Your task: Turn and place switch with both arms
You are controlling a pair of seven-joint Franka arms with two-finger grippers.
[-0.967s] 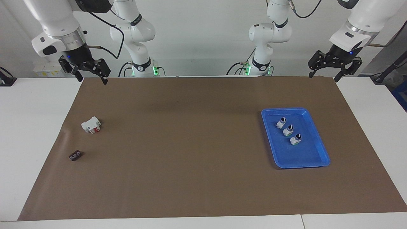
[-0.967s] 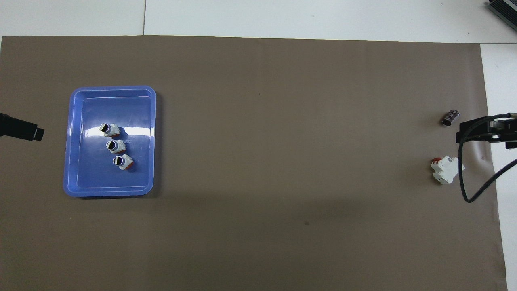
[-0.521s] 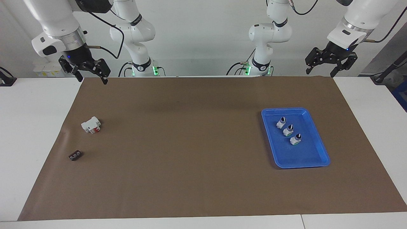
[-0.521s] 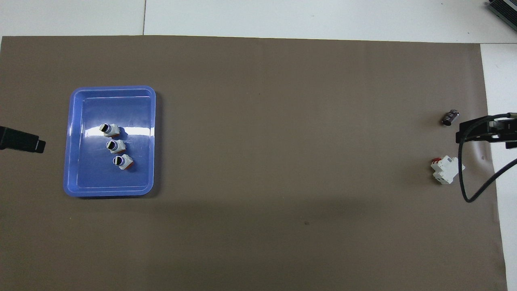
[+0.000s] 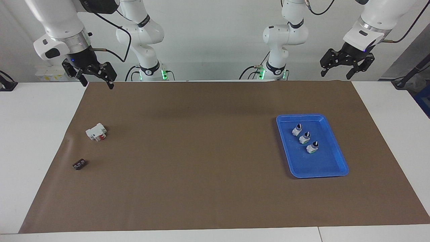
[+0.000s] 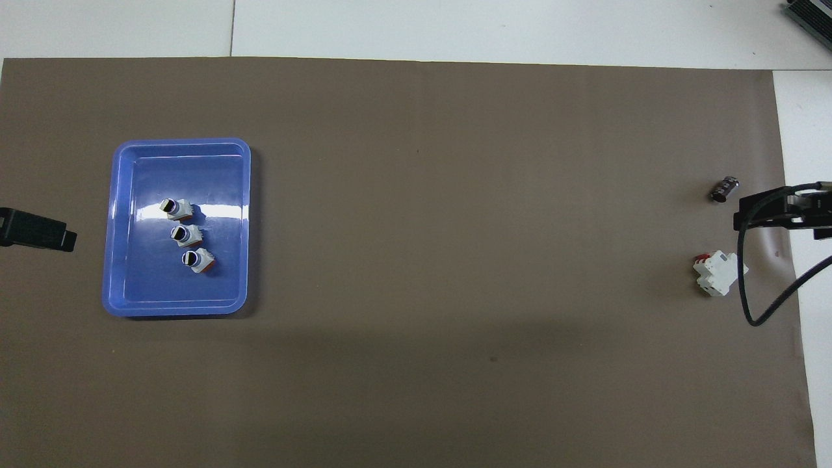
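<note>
Three switches with white bodies and black knobs lie in a row in a blue tray (image 5: 339, 158) (image 6: 117, 286) toward the left arm's end of the table: one (image 5: 297, 129) (image 6: 175, 208), a second (image 5: 304, 137) (image 6: 186, 234) and a third (image 5: 312, 147) (image 6: 197, 260). My left gripper (image 5: 336, 76) hangs open and empty, high over the mat's corner by the robots; one of its fingers (image 6: 39, 229) shows beside the tray. My right gripper (image 5: 96, 84) waits open and empty over the mat's other robot-side corner.
A white block with red parts (image 5: 96, 131) (image 6: 718, 273) and a small black block (image 5: 79, 164) (image 6: 724, 189) lie on the brown mat (image 5: 201, 151) toward the right arm's end. A black cable (image 6: 747, 292) hangs from the right arm over the white block.
The left gripper has shifted slightly toward the table's middle. The right arm, the switches and the blocks have not moved.
</note>
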